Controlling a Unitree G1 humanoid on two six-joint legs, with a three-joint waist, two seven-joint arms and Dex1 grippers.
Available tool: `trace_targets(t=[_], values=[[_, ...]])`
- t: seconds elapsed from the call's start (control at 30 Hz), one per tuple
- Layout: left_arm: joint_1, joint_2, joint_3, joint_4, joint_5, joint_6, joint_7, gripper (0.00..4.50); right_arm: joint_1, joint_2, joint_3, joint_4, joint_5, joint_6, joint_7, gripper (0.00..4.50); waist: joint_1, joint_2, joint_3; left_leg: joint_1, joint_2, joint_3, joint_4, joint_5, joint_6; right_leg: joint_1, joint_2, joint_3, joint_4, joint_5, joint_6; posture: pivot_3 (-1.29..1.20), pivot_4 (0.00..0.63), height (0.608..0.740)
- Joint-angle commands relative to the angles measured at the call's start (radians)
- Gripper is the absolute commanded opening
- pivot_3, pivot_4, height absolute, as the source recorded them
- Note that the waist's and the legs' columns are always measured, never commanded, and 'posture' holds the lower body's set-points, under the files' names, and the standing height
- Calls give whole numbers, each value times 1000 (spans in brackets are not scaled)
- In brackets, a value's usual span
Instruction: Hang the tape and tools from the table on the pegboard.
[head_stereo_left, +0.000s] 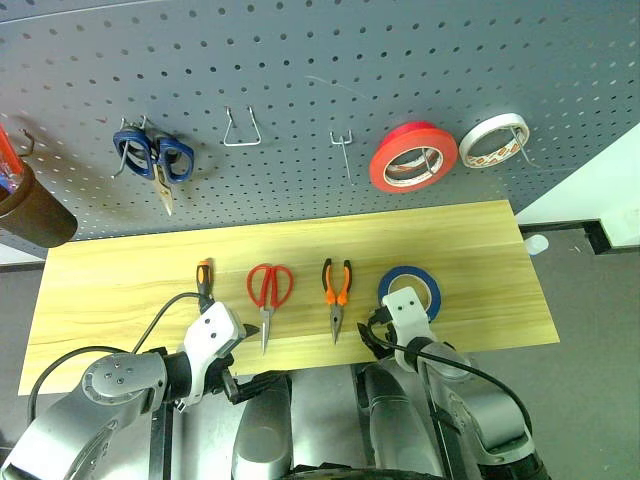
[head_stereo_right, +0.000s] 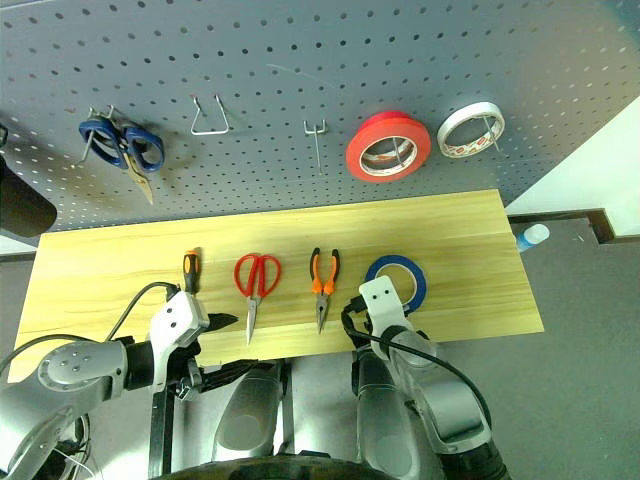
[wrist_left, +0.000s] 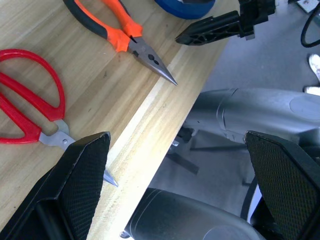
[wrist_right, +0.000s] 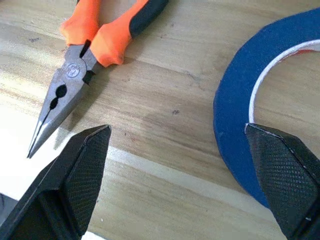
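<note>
1. Centrally, the table (head_stereo_left: 120, 290) of light wood runs below the pegboard (head_stereo_left: 300, 60); four task items lie in a row along its near half.
2. Right gripper (wrist_right: 177, 165): fingers spread wide, holding nothing, poised over the table's near edge. The blue tape (head_stereo_left: 409, 288) lies flat just beyond it, partly hidden behind the wrist in the head view; in the right wrist view one finger (wrist_right: 285, 175) overlaps the roll's near rim, though contact cannot be judged.
3. Orange-handled pliers (head_stereo_left: 335, 292): just to the left of the right gripper, tip pointing toward the near edge, handles toward the pegboard.
4. Left gripper (wrist_left: 175, 170): fingers wide apart and empty, straddling the table's near edge. One finger (wrist_left: 82, 175) overlaps the middle of the blades of the red-handled scissors (head_stereo_left: 269, 294), which lie just to the right of this gripper, blades toward the near edge.
5. Screwdriver (head_stereo_left: 204, 277) with orange-and-black handle: just beyond the left gripper, its lower part hidden behind the wrist.
6. On the pegboard, well beyond both grippers: blue-handled scissors (head_stereo_left: 153, 157) at left, a bare wire hook (head_stereo_left: 241, 128), a second single hook (head_stereo_left: 344, 150), a red tape roll (head_stereo_left: 413, 156) and a whitish roll (head_stereo_left: 494, 140) at right.
7. Dark brown cup (head_stereo_left: 30, 212): at the far left edge, beyond the left arm.
</note>
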Motion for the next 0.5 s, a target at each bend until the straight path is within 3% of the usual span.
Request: trace_targets(t=[0.03, 0.5], values=[[24, 2, 10, -27, -2, -21, -5, 4500, 1, -2, -13, 2, -9, -13, 3, 4463, 0, 0, 0, 0, 0, 0, 0, 0, 0, 0, 0, 0, 0, 0, 0, 308, 358, 740], [20, 1, 3, -19, 0, -29, -7, 4500, 26, -15, -40, -23, -12, -46, 21, 4463, 0, 0, 0, 0, 0, 0, 0, 0, 0, 0, 0, 0, 0, 0, 0, 306, 353, 740]])
